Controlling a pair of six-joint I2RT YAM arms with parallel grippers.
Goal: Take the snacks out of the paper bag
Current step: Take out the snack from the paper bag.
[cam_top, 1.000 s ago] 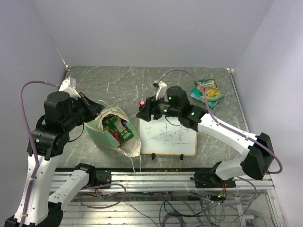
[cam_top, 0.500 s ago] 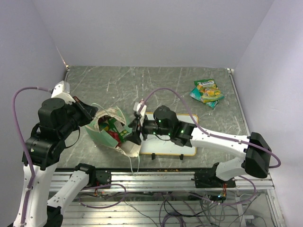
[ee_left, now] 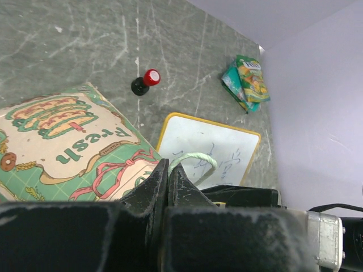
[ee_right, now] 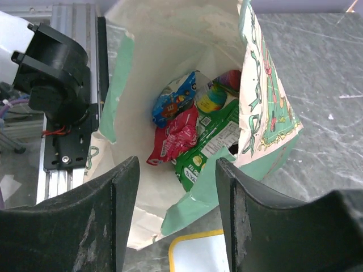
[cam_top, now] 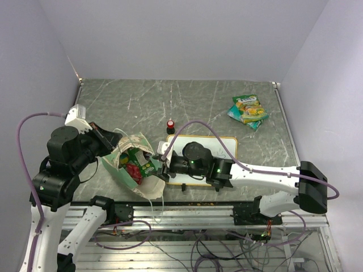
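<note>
The paper bag [cam_top: 122, 170] lies tilted on the table's left, mouth facing right; it also shows in the left wrist view [ee_left: 62, 141] and the right wrist view [ee_right: 164, 68]. My left gripper [ee_left: 168, 168] is shut on its string handle [ee_left: 193, 158], holding the bag's upper side. Inside the bag lie a red packet [ee_right: 178, 136], a green packet [ee_right: 212, 144], a blue-and-white packet [ee_right: 173, 102] and a rainbow-coloured one [ee_right: 212, 96]. My right gripper [ee_right: 177, 187] is open at the bag's mouth, empty. Two green-yellow packets [cam_top: 248, 110] lie at the far right.
A yellow-framed whiteboard [cam_top: 218, 150] lies under my right arm beside the bag. A small red-topped black knob [cam_top: 170, 124] stands behind it. The aluminium frame rail [cam_top: 187, 212] runs along the near edge, and walls close in left, right and behind.
My right gripper has swung left from over the whiteboard down to the bag's mouth. My left arm has shifted a little, and the bag has tilted and moved slightly nearer.
</note>
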